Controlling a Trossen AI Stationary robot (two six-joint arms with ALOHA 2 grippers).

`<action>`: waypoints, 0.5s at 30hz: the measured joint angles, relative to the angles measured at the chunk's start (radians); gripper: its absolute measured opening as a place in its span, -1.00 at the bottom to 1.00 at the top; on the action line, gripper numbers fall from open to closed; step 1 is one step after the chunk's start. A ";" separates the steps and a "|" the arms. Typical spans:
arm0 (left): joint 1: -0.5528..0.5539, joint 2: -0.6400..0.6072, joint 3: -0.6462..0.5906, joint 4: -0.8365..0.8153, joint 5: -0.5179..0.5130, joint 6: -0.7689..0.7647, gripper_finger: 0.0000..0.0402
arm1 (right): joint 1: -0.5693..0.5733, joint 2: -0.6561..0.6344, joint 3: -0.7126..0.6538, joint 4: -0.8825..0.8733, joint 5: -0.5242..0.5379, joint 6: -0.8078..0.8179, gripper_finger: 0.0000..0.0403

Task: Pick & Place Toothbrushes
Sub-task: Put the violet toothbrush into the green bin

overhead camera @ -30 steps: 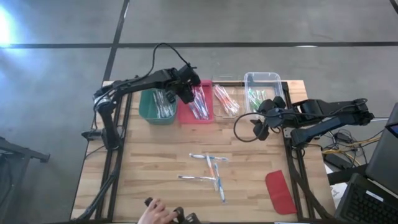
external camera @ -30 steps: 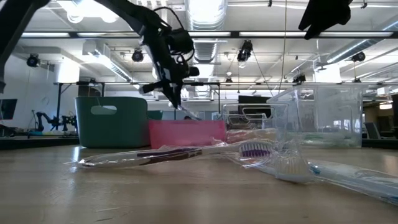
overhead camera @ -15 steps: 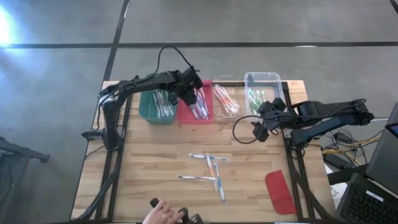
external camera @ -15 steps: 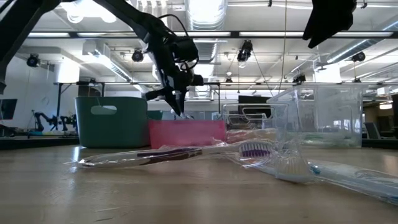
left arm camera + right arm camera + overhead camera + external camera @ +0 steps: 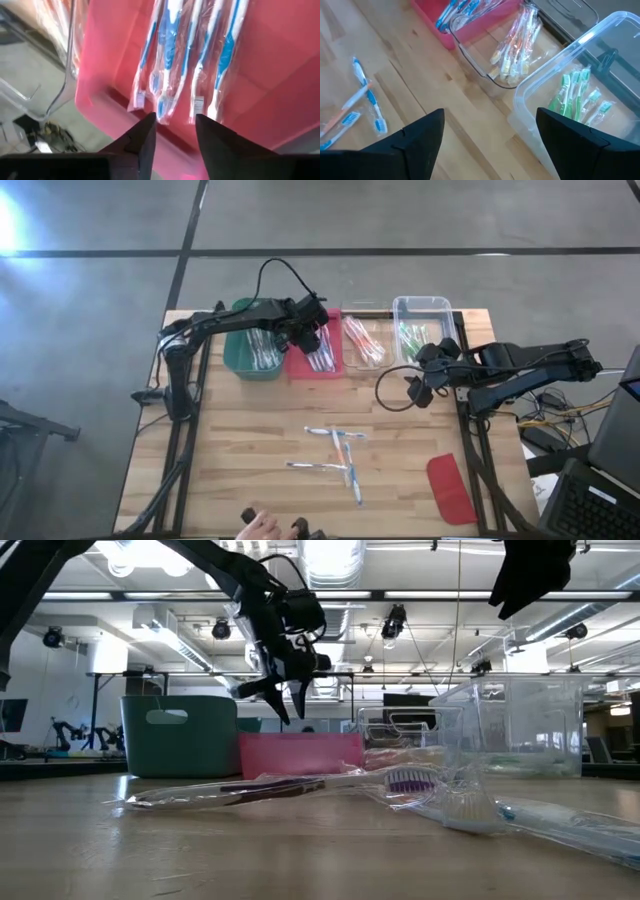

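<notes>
Since the earlier frames our left gripper [image 5: 312,340] has slid further over the pink bin [image 5: 318,348] and its fingers, pinched together before, now stand parted with nothing between them; our right gripper [image 5: 422,380] has barely shifted.

From above, the left arm covers much of the pink bin, so we cannot count what lies in it. Near the table's [image 5: 250,440] front edge a person's hand [image 5: 262,527] is cut off by the picture's border. In the low view the right gripper is only a dark shape clipped at the top.

Four containers stand in a row along the far edge. The green bin [image 5: 252,352] holds pale, grey-accented brushes, though we cannot make them out well. The pink bin holds blue toothbrushes [image 5: 192,47], each in a clear wrapper, lying side by side just beyond the left gripper's spread fingertips [image 5: 145,137]. A clear tray [image 5: 362,340] holds pink and orange brushes, and a clear tub [image 5: 421,330] holds green ones [image 5: 575,97].

Our right gripper hangs wide open and empty just in front of the clear tub.

Loose wrapped toothbrushes [image 5: 338,455] lie crossed at mid-table, thin pale sticks with blue and orange accents. A flat red lid [image 5: 450,488] rests near the front right corner.
</notes>
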 joint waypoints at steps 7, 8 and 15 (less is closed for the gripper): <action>-0.066 -0.020 0.011 -0.003 -0.029 -0.180 -0.27 | 0.000 -0.013 -0.001 -0.001 0.000 -0.004 0.41; -0.078 -0.031 0.011 -0.006 -0.029 -0.206 -0.28 | 0.000 -0.014 -0.001 -0.001 0.000 -0.007 0.40; -0.185 -0.116 0.012 -0.050 -0.028 -0.406 -0.30 | 0.000 -0.019 -0.002 -0.008 0.000 -0.034 0.31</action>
